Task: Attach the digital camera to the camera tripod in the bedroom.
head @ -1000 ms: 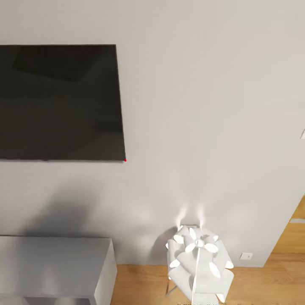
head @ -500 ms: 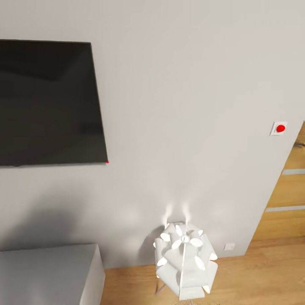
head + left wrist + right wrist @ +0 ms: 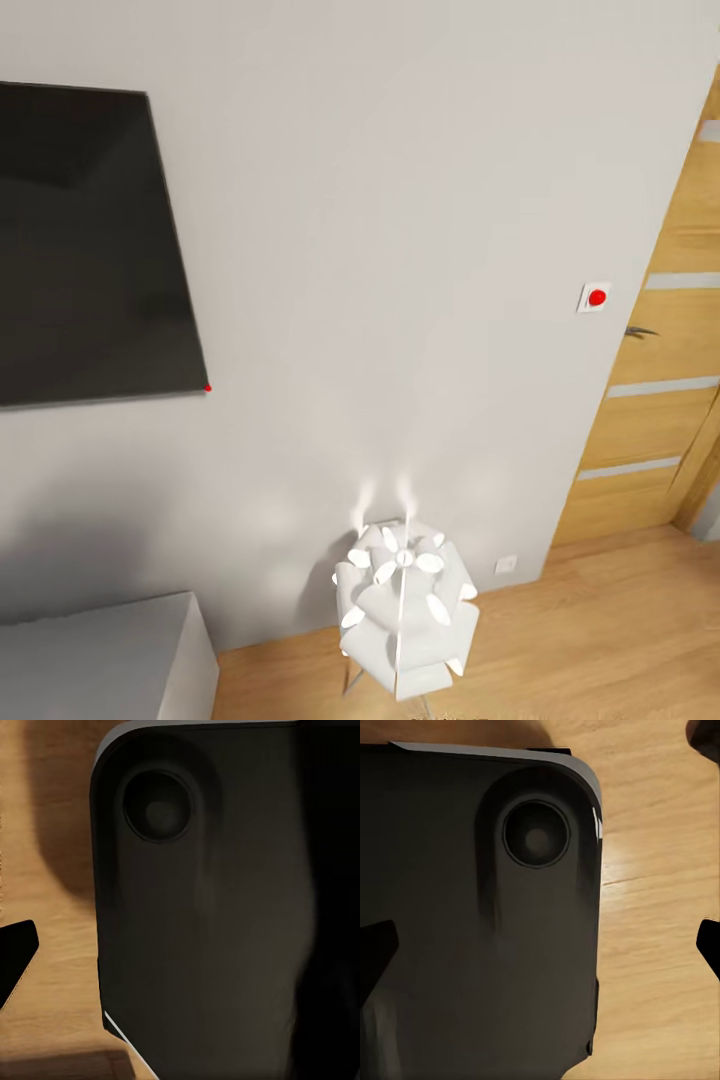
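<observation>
Facing a pale grey wall [image 3: 400, 250], the head view has a black wall screen [image 3: 85, 245] at the left, a grey cabinet [image 3: 100, 655] below it, and a white petal floor lamp [image 3: 402, 620] standing on the wood plank floor [image 3: 600, 640]. Bare floor runs rightward to a wooden door [image 3: 655, 380]; a white wall plate with a red dot [image 3: 594, 297] sits just beside its frame.

Left wrist view: a dark rounded robot panel [image 3: 217, 915] over plank floor, one black pincer tip [image 3: 13, 958] at the edge; I cannot tell its state.

Right wrist view: a similar panel [image 3: 480, 915], with black tips [image 3: 709, 943] at both edges, spread apart, holding nothing.
</observation>
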`<state>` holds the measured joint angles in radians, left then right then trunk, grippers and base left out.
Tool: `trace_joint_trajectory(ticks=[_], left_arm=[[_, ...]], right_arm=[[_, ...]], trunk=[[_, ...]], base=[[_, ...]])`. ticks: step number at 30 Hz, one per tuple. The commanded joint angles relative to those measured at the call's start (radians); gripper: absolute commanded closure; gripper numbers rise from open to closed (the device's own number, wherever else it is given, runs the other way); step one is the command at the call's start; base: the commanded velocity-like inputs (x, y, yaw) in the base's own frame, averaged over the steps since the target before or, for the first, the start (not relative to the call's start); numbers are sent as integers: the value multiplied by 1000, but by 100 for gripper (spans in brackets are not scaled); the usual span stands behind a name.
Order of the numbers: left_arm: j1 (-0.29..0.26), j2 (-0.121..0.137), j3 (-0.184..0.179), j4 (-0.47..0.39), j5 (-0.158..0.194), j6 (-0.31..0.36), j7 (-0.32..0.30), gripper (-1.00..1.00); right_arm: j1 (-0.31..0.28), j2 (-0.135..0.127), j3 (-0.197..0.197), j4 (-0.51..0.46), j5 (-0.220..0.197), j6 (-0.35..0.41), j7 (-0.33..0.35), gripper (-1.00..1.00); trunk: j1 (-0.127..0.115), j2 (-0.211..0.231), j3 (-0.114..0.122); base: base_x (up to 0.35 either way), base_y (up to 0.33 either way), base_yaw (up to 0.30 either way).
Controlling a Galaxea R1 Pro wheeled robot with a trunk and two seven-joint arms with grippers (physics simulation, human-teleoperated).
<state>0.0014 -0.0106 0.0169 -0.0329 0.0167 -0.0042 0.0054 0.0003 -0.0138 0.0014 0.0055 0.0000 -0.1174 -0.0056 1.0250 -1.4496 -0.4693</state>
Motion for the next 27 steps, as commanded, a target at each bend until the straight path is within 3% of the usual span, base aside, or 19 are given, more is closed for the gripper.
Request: trace_joint_trajectory(ticks=[1,27], left_arm=[[0,0,1,-1,2,0,1,-100],[0,0,1,-1,2,0,1,-100]], right_arm=[[0,-1,0,1,0,-4,-1,-100],[0,-3,0,2,-1,-2,1,-100]], trunk=[[0,0,-1],[0,0,-1]], base=[[0,0,-238],[0,0,-239]])
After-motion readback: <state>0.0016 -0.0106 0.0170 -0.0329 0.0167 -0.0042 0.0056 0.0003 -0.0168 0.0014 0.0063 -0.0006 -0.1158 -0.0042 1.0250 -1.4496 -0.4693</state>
